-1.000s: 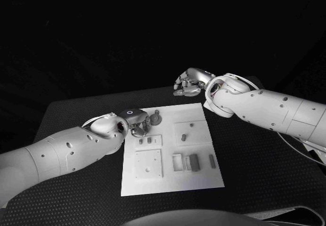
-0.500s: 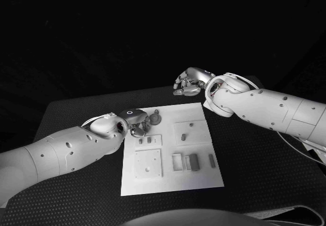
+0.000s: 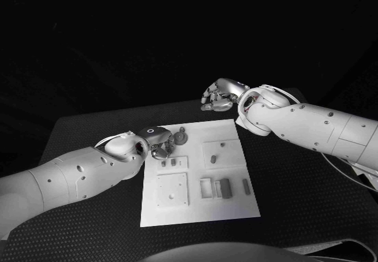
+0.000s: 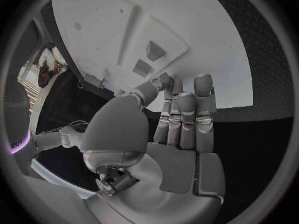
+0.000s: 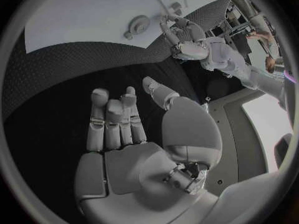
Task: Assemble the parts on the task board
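Left robot hand (image 3: 160, 143) sits at the task board's (image 3: 228, 210) near-left far corner, over the board's left edge. Head view: fingers hidden under the hand, can't tell a grip from there. Left wrist view gives more: left robot hand (image 4: 181, 119) fingers curled, index fingertip meeting the thumb, nothing seen held, tips over the board edge near two small grey parts (image 4: 149, 58) in a raised plate.

Right robot hand (image 3: 220, 95) is off the board, above the black counter (image 3: 291, 191) just past the board's far edge. Right wrist view: right robot hand (image 5: 118, 122) fingers loosely curled, palm empty, over bare counter, board corner beyond it, round part (image 5: 138, 25) on the board.

Head view: round part (image 3: 181, 136) just beside the left hand; more grey parts (image 3: 224, 187) in recessed plates mid-board. Board's near end and right-side counter are open room.
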Robot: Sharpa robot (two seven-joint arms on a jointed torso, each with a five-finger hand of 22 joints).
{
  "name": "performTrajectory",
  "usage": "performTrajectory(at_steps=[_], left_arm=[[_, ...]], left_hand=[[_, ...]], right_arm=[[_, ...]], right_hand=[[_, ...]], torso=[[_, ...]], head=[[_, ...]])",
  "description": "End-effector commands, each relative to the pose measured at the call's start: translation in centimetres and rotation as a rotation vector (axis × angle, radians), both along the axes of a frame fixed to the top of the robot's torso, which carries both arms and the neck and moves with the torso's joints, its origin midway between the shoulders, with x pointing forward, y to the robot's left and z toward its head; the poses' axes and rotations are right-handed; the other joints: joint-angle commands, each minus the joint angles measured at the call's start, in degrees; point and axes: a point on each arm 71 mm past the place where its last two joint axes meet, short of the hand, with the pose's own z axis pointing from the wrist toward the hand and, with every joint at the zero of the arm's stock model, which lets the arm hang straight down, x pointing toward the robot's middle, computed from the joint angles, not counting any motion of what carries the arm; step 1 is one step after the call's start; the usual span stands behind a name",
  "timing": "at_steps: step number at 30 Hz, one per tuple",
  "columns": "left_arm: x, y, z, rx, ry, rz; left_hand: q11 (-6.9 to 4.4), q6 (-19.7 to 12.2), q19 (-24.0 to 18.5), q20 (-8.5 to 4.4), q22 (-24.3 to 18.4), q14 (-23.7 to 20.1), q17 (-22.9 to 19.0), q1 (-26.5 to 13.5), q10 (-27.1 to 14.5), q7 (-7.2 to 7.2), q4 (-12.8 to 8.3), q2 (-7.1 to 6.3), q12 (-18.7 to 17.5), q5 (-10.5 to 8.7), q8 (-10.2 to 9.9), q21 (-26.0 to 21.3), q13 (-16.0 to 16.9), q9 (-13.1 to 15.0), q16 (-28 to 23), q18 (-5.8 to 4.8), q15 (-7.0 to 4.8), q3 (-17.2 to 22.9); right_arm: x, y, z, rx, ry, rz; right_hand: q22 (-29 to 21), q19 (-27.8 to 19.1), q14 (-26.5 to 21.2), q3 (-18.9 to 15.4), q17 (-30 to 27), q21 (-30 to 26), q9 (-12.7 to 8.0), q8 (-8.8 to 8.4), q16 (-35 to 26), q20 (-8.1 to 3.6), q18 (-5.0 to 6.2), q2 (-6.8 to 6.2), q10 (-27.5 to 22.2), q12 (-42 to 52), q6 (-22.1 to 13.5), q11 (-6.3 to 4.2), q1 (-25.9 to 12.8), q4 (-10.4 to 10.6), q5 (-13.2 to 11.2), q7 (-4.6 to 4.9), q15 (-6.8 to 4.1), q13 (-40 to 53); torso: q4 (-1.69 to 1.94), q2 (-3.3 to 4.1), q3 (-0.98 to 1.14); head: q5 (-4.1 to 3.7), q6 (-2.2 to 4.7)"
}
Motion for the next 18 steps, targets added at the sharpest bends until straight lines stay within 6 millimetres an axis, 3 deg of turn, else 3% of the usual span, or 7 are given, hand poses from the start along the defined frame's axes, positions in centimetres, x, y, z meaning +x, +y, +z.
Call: performTrajectory(at_steps=[1, 10, 12, 18], left_arm=[[-0.74, -0.14, -1.38, 0.038, 0.051, -0.025], [-0.59, 0.0, -1.26, 0.006, 0.05, -0.007], [-0.56, 0.06, -1.27, 0.005, 0.052, -0.006], [-0.5, 0.2, -1.24, -0.002, 0.05, 0.0]], left_hand=[[-0.05, 0.4, -0.1, -0.42, 0.7, 0.3, 0.0, 0.2, 0.4, -0.08, -0.2, 0.57, 0.0, 0.41, 0.2, -0.3, 0.0, 0.0, 0.3, 4.86, -0.42, 0.1], [0.73, -1.8, -0.5, -0.18, 0.6, -0.4, -0.1, -0.6, -1.9, 0.94, -0.2, -0.42, -0.8, 0.32, -1.0, -1.1, -0.6, -0.6, 0.0, 4.61, 0.3, -0.5], [0.98, -4.3, -0.7, 0.04, 0.6, -0.6, -0.1, -1.3, -2.7, 2.04, -0.1, -1.17, -0.7, 0.32, -2.4, -1.3, -0.8, -1.3, -0.2, 4.69, 0.54, -1.2], [1.38, -6.2, -0.9, 0.38, 0.6, -1.0, -0.2, -1.6, -4.0, 2.67, -0.2, -2.01, -0.8, 0.43, -3.3, -1.8, -1.2, -1.9, -0.2, 4.9, 0.92, -2.1]], right_arm=[[-0.04, 0.08, 0.02, -0.003, -0.002, 0.01], [-0.03, -0.02, 0.01, -0.004, -0.002, 0.008], [-0.03, -0.07, 0.01, -0.004, -0.002, 0.007], [-0.03, -0.09, 0.01, -0.004, -0.001, 0.007]], right_hand=[[0.9, 0.2, 0.1, 0.0, -0.1, -0.1, 0.0, 0.13, 0.0, -0.28, 0.82, 0.61, 0.3, 0.3, -0.1, 0.23, 0.1, 0.1, 0.1, 0.5, -0.14, -0.1], [0.9, 0.2, 0.1, 0.0, -0.1, -0.1, 0.0, 0.13, 0.0, -0.28, 0.82, 0.62, 0.3, 0.3, -0.1, 0.23, 0.1, 0.1, 0.1, 0.51, -0.14, -0.1], [0.9, 0.2, 0.1, 0.0, -0.1, -0.1, 0.0, 0.13, 0.0, -0.28, 0.82, 0.62, 0.3, 0.3, -0.1, 0.23, 0.1, 0.1, 0.1, 0.51, -0.14, -0.1], [0.9, 0.2, 0.1, 0.0, -0.1, -0.2, 0.0, 0.12, 0.0, -0.28, 0.82, 0.61, 0.3, 0.3, -0.1, 0.23, 0.1, 0.1, 0.1, 0.51, -0.14, -0.1]], torso=[[-0.08, -0.03, 0.03], [-0.07, -0.03, 0.07], [-0.04, -0.06, 0.07], [-0.04, -0.05, 0.07]], head=[[0.09, -0.08], [0.08, -0.11], [0.09, -0.13], [0.06, -0.15]])
